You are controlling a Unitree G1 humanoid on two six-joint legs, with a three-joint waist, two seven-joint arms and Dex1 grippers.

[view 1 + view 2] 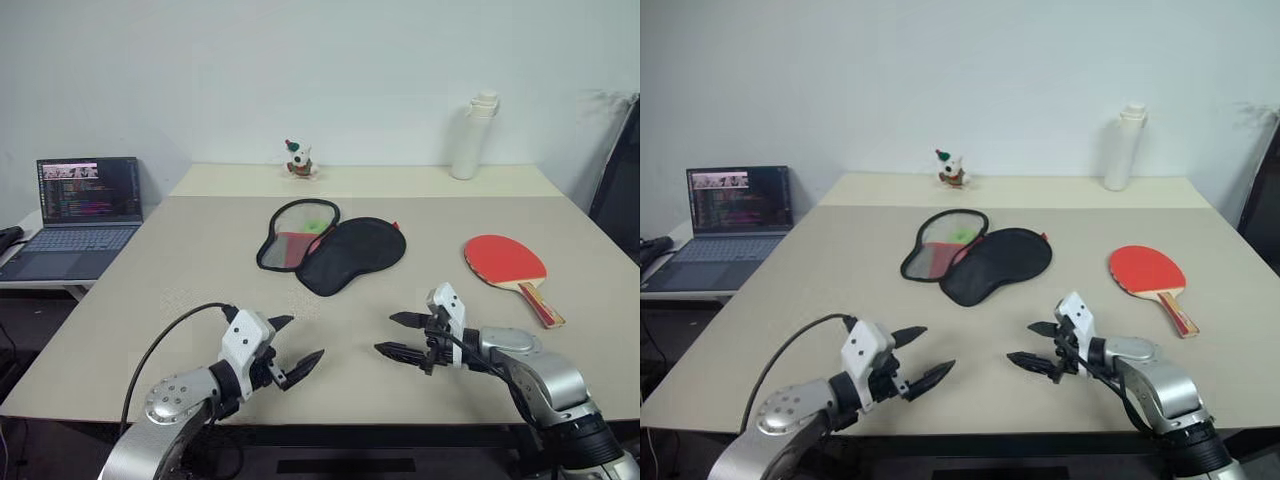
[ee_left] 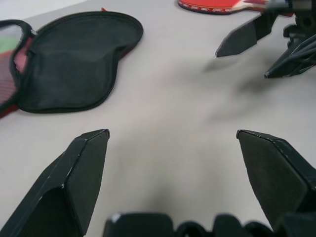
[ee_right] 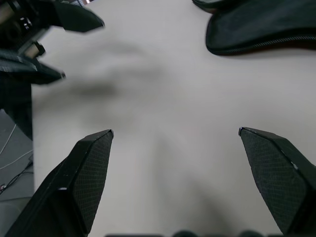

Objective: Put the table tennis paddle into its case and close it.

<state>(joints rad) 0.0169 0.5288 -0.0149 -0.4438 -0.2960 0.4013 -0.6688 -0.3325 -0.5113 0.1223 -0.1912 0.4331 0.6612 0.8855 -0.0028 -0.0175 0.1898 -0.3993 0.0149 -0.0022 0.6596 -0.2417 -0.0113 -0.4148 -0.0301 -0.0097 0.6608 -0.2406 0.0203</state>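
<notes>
The table tennis paddle (image 1: 505,262) lies flat on the table at the right, red face up, with its wooden handle toward the near edge. The case (image 1: 340,250) lies unzipped and spread open at the table's middle: a black half (image 2: 74,64) on the right, and a red inside under black mesh (image 1: 295,235) on the left. Both grippers hover over the near part of the table, short of the case. My left gripper (image 1: 305,337) is open and empty. My right gripper (image 1: 385,333) faces it, also open and empty, with the paddle off to its right.
An open laptop (image 1: 85,205) sits on a low side table at the left. A white bottle (image 1: 470,135) and a small figurine (image 1: 298,158) stand on the far table. The beige table's (image 1: 200,260) near edge runs just below the grippers.
</notes>
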